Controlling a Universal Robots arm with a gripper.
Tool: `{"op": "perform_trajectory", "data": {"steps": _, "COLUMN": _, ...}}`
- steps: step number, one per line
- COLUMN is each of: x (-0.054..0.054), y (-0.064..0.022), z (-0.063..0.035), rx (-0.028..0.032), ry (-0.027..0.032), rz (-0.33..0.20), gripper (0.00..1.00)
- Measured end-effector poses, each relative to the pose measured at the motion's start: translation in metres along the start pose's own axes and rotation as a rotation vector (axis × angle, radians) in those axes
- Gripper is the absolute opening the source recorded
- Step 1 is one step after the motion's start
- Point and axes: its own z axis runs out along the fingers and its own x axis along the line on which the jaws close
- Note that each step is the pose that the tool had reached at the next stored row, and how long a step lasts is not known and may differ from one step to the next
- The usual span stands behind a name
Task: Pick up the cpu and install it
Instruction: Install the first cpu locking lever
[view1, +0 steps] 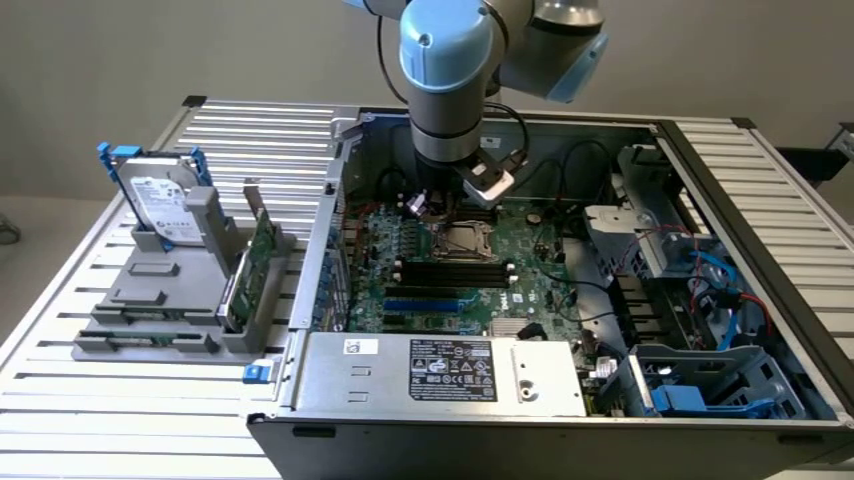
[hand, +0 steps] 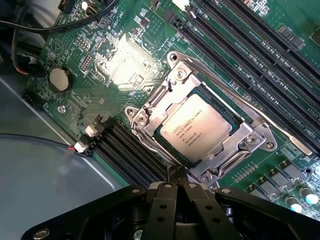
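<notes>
Right, arm is reaching down into the open computer case, wrist over the motherboard. Wrist view gives the detail: the cpu already sits flat in the socket, silvery top up with printed text legible, metal retention frame around it and the lever arm running diagonally along one side. Gripper fingers are pressed together, nothing between them, tips just beside the socket frame's edge near one corner of the chip; can't tell if they touch the frame. Same view shows the coin battery, black memory slots on either side of the socket, and a red-black wire plug. Exterior view shows the socket only as a small square below the wrist, chip surface not readable there. It adds the context: slatted metal surface, grey fixture on the exterior view's left holding the hard drive upright with blue handles, plus a green circuit card standing on edge beside it, both well apart from the case.
</notes>
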Motion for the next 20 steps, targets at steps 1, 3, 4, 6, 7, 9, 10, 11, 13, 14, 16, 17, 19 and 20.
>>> {"op": "perform_trajectory", "data": {"steps": 1, "x": 0.0, "y": 0.0, "z": 0.0, "rx": 0.0, "ry": 0.0, "rz": 0.0, "gripper": 0.11}}
{"op": "perform_trajectory", "data": {"steps": 3, "x": 0.0, "y": 0.0, "z": 0.0, "rx": 0.0, "ry": 0.0, "rz": 0.0, "gripper": 0.11}}
{"op": "perform_trajectory", "data": {"steps": 4, "x": 0.0, "y": 0.0, "z": 0.0, "rx": 0.0, "ry": 0.0, "rz": 0.0, "gripper": 0.11}}
{"op": "perform_trajectory", "data": {"steps": 6, "x": 0.0, "y": 0.0, "z": 0.0, "rx": 0.0, "ry": 0.0001, "rz": 0.0, "gripper": 0.11}}
{"op": "perform_trajectory", "data": {"steps": 7, "x": 0.0, "y": 0.0, "z": 0.0, "rx": 0.0, "ry": 0.0001, "rz": 0.0, "gripper": 0.11}}
{"op": "perform_trajectory", "data": {"steps": 9, "x": 0.0, "y": 0.0, "z": 0.0, "rx": 0.0, "ry": 0.0001, "rz": 0.0, "gripper": 0.11}}
{"op": "perform_trajectory", "data": {"steps": 10, "x": 0.0, "y": 0.0, "z": 0.0, "rx": 0.0, "ry": 0.0001, "rz": 0.0, "gripper": 0.11}}
{"op": "perform_trajectory", "data": {"steps": 11, "x": 0.0, "y": 0.0, "z": 0.0, "rx": 0.0, "ry": 0.0002, "rz": 0.0, "gripper": 0.11}}
{"op": "perform_trajectory", "data": {"steps": 13, "x": 0.0, "y": 0.0, "z": 0.0, "rx": 0.0, "ry": 0.0001, "rz": 0.0, "gripper": 0.11}}
{"op": "perform_trajectory", "data": {"steps": 14, "x": 0.0, "y": 0.0, "z": 0.0, "rx": 0.0, "ry": 0.0001, "rz": 0.0, "gripper": 0.11}}
{"op": "perform_trajectory", "data": {"steps": 16, "x": 0.0, "y": 0.0, "z": 0.0, "rx": 0.0, "ry": 0.0001, "rz": 0.0, "gripper": 0.11}}
{"op": "perform_trajectory", "data": {"steps": 17, "x": 0.0, "y": 0.0, "z": 0.0, "rx": 0.0, "ry": 0.0001, "rz": 0.0, "gripper": 0.11}}
{"op": "perform_trajectory", "data": {"steps": 19, "x": 0.0, "y": 0.0, "z": 0.0, "rx": 0.0, "ry": 0.0001, "rz": 0.0, "gripper": 0.11}}
{"op": "perform_trajectory", "data": {"steps": 20, "x": 0.0, "y": 0.0, "z": 0.0, "rx": 0.0, "ry": 0.0001, "rz": 0.0, "gripper": 0.11}}
